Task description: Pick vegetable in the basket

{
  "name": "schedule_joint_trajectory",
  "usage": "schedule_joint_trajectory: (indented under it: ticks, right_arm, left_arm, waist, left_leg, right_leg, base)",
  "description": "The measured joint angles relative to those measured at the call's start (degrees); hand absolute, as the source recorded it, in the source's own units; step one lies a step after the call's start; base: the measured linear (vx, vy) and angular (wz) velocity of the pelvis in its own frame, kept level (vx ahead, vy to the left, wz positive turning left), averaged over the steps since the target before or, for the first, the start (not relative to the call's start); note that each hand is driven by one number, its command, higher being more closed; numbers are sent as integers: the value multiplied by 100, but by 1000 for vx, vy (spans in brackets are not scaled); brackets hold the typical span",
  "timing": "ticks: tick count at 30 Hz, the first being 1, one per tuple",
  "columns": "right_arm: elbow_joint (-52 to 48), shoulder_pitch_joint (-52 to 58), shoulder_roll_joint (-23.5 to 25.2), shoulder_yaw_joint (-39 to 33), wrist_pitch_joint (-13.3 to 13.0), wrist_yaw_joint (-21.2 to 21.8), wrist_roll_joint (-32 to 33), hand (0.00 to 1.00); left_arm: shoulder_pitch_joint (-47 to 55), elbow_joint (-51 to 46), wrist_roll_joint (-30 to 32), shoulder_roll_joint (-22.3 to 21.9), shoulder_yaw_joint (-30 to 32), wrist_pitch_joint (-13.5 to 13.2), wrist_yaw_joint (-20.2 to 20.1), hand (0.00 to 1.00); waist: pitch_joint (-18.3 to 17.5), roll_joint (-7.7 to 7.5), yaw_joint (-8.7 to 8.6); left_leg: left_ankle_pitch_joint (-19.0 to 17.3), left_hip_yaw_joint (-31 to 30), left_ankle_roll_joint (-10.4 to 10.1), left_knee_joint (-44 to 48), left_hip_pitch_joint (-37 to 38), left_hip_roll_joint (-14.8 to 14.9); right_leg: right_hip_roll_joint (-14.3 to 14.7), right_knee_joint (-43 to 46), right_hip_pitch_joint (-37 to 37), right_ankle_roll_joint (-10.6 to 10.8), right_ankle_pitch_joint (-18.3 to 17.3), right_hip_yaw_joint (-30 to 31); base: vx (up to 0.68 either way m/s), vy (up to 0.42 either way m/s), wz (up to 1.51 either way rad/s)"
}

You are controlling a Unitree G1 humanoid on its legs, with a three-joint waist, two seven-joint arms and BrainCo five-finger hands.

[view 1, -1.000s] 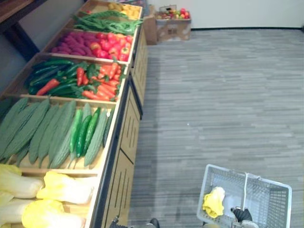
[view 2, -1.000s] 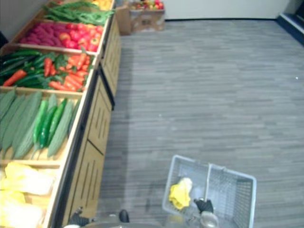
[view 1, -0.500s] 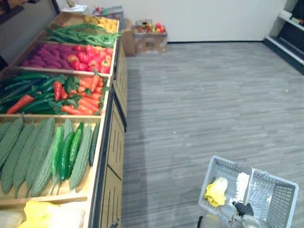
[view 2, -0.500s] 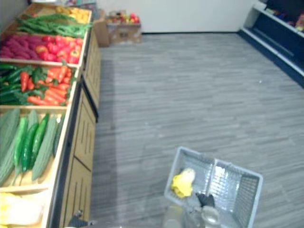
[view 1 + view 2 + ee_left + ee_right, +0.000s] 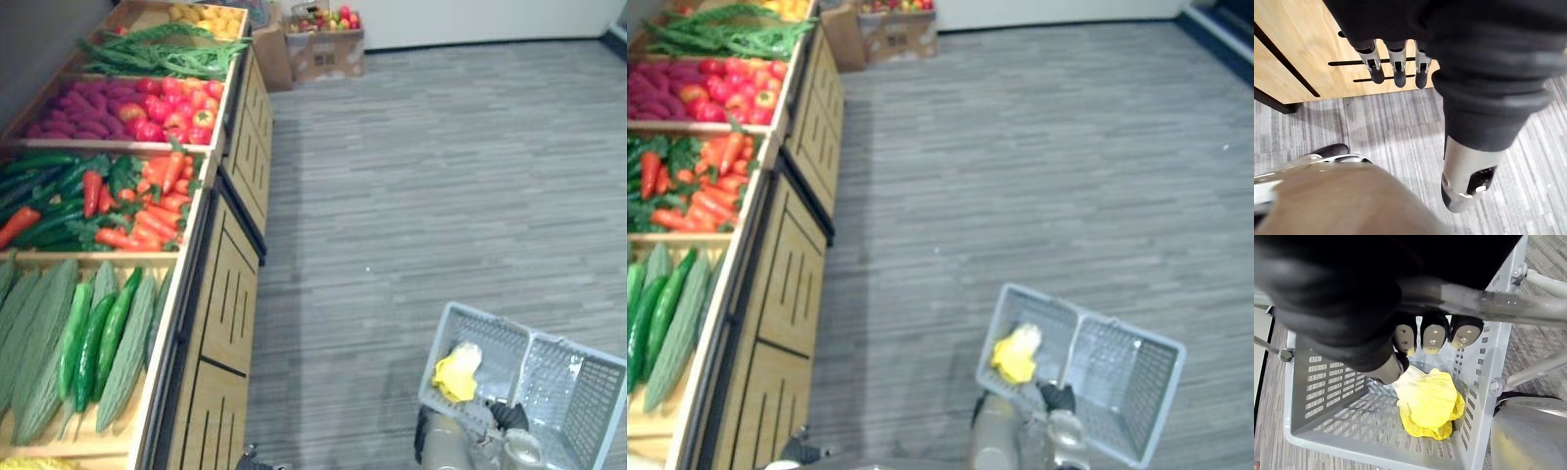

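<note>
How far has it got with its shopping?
Done: one yellow cabbage lies in the grey basket. In hand: the right hand is curled round the basket's handle; the left hand hangs open and empty by the wooden stand. Left: probably more picking from the stand's vegetables.

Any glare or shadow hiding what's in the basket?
Right wrist view: cabbage evenly lit, no glare; right hand, gripping the handle, hides part of the basket. Left eye view: basket mesh shines pale; stand shades the floor beside it. Left wrist view: left hand well lit.
</note>
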Motion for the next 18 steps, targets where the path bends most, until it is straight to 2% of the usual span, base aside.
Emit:
schedule_joint_trajectory:
  ticks: [2, 3, 4, 5, 6, 8, 9, 10, 11, 12, 13, 14, 15, 17, 18]
  right_arm:
    - [187, 14, -77, -4, 57, 21, -1, 100]
    - [207, 41, -99, -9, 78, 18, -1, 100]
    - [300, 84, -114, -10, 92, 16, -1, 100]
    - [398, 115, -162, -16, 115, 14, -6, 100]
    - [406, 154, -182, -48, 143, 13, -10, 100]
    - [415, 340, -200, -195, 227, 1, -4, 100]
    - [437, 425, -179, -309, 262, -33, 1, 100]
    - [440, 429, -177, -323, 267, -37, 1, 100]
    - [499, 460, -138, -401, 314, -104, 1, 100]
    - [496, 466, -131, -400, 318, -116, 1, 100]
    - [487, 484, -133, -391, 319, -145, -2, 100]
    - [452, 516, -147, -384, 322, -157, -3, 100]
    - [377, 589, -49, -357, 323, -203, -3, 100]
    - [366, 560, 145, -182, 300, -207, -2, 100]
    - [361, 544, 196, -77, 286, -204, -17, 100]
  left_arm:
    - [2, -78, -18, -1, -6, 3, -7, 0]
    - [9, -119, -20, -1, -4, 2, -7, 0]
    - [19, -162, -37, 0, 7, 1, -6, 0]
    - [36, -212, -148, -7, 34, -2, -1, 0]
    - [41, -222, -264, -17, 81, -3, 1, 0]
    - [48, -302, -360, -22, 236, -21, 0, 0]
    - [58, -369, -360, -22, 327, -34, 3, 0]
    - [58, -374, -360, -22, 339, -35, 3, 0]
    - [70, -433, -359, -12, 477, -39, 26, 0]
    - [70, -448, -360, -16, 510, -38, 40, 0]
    - [72, -444, -348, -41, 531, -35, 105, 0]
    - [88, -432, -337, -124, 531, -31, 127, 0]
    - [91, -405, -310, -32, 563, -24, 148, 0]
    - [37, -459, -244, 57, 557, -35, 213, 0]
    - [14, -453, -234, 79, 556, -22, 216, 0]
  waist:
    - [-9, 9, -59]
    - [-8, -1, -71]
    - [-8, -8, -66]
    - [-8, -8, -33]
    - [-5, -12, 2]
    - [-5, -75, 31]
    - [0, -134, 49]
    - [-2, -140, 51]
    - [12, -249, 72]
    - [10, -260, 83]
    - [0, -245, 98]
    - [-40, -183, 105]
    - [-171, -278, 161]
    - [-214, -500, 150]
    - [-203, -539, 181]
  left_leg:
    - [697, -417, -4, 938, -412, 130]
    - [944, -491, -39, 1225, -547, 163]
    - [1351, -556, -111, 1937, -849, 258]
    - [1270, -500, -263, 2805, -1181, 360]
    - [1168, -388, -363, 3208, -1355, 405]
    - [678, -46, -265, 3829, -1753, 407]
    - [432, 186, -195, 3797, -1960, 401]
    - [407, 209, -186, 3791, -1985, 400]
    - [157, 474, -75, 3010, -2314, 262]
    - [196, 576, -12, 2592, -2358, 209]
    - [629, 723, 290, 1568, -2400, 15]
    - [1230, 696, 441, 1044, -2432, -74]
    - [1092, 701, 482, 729, -2345, -296]
    - [1074, 591, 497, 369, -2495, -584]
    - [1003, 573, 517, 431, -2598, -610]
  right_leg:
    - [-27, -5, 414, -121, -236, -279]
    - [-43, -80, 569, -151, -274, -346]
    - [-93, -316, 890, -200, -303, -492]
    - [-80, -557, 1226, -222, -316, -588]
    - [-62, -703, 1415, -222, -316, -627]
    - [-117, -1115, 2035, -220, -314, -805]
    - [-174, -1271, 2302, -219, -314, -856]
    - [-179, -1283, 2325, -219, -313, -859]
    - [-341, -1455, 2624, -154, -276, -984]
    - [-386, -1466, 2686, -133, -264, -1012]
    - [-457, -1464, 2783, 2, -251, -1053]
    - [-426, -1447, 2795, 133, -269, -1063]
    - [-591, -1497, 2802, 369, -383, -982]
    - [-605, -1898, 2809, 359, -371, -917]
    - [-581, -2116, 2894, 402, -307, -927]
  base:
    - [467, -342, 40]
    - [428, -266, 50]
    - [360, -184, 35]
    - [360, -184, 27]
    - [317, -148, 17]
    - [284, -64, 35]
    - [309, 41, 35]
    - [275, 131, 36]
    - [217, 163, 20]
    - [218, 232, 20]
    - [182, 227, 5]
    - [221, 287, 18]
    - [222, 238, 40]
    - [221, 181, 64]
    - [125, 99, 51]
